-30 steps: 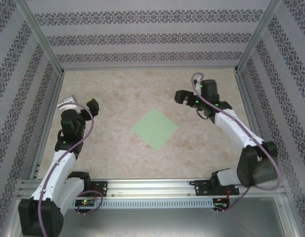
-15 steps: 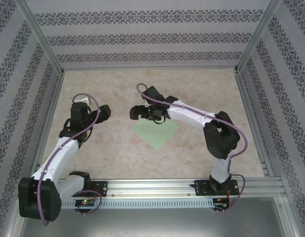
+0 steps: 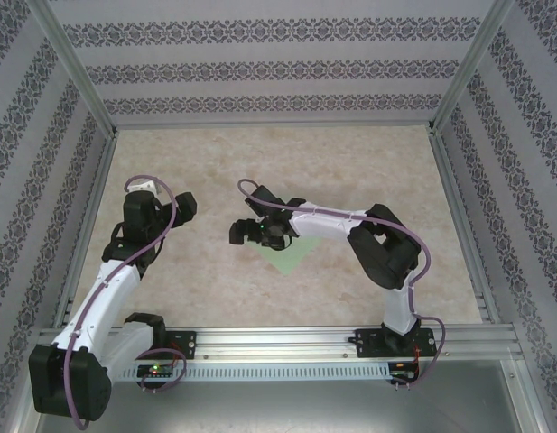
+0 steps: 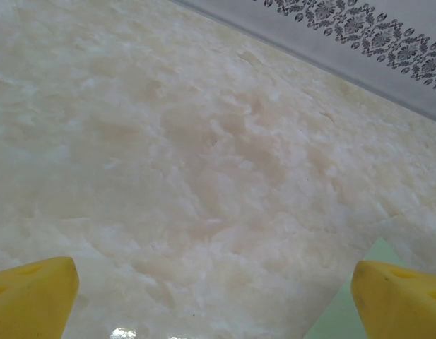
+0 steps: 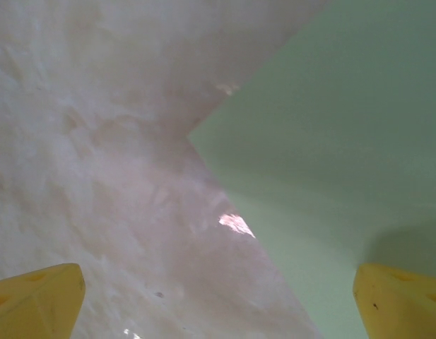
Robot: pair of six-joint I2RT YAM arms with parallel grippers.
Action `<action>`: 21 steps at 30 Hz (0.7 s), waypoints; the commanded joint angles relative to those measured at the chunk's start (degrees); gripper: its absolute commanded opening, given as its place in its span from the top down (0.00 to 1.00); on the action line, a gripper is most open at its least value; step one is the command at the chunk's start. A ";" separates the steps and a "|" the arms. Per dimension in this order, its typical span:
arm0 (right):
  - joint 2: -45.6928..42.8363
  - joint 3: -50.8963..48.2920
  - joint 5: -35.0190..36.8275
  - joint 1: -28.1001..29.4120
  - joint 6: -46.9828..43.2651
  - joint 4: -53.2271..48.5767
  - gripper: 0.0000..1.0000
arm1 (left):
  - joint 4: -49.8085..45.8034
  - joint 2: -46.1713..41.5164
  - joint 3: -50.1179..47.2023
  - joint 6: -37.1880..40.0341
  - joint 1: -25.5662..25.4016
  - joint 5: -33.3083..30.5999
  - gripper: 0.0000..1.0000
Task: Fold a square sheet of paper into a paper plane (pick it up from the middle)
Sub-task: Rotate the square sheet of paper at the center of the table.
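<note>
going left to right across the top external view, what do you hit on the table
left gripper, open over bare tabletop → right gripper, open at the sheet's left corner → square sheet of paper, flat and partly under the right arm → right arm's elbow

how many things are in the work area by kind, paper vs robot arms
sheet: 1
arms: 2, left arm and right arm
total: 3
</note>
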 commanded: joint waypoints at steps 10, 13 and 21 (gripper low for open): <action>-6.14 -10.03 -1.86 -0.46 -4.28 0.13 0.02 | -1.69 -0.73 -0.98 1.97 -0.42 2.04 0.00; -8.65 -12.01 -2.76 -1.08 -10.32 -2.90 0.02 | -1.07 -0.41 -1.14 2.30 -0.42 2.47 0.00; -16.88 -15.04 1.99 -10.14 -19.28 -15.84 0.02 | -1.38 -0.03 -0.74 3.80 -0.44 3.26 0.00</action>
